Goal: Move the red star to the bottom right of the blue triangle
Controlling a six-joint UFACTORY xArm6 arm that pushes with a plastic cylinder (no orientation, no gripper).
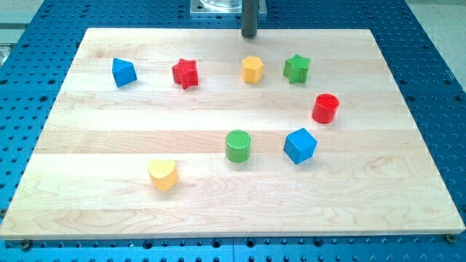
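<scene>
The red star lies on the wooden board near the view's top left. The blue triangle lies to the star's left, about level with it, with a gap between them. My tip stands at the board's top edge, up and to the right of the red star and just above the yellow hexagon. It touches no block.
A green star lies right of the yellow hexagon. A red cylinder is at the right. A blue cube and a green cylinder sit near the middle. A yellow heart is at the lower left.
</scene>
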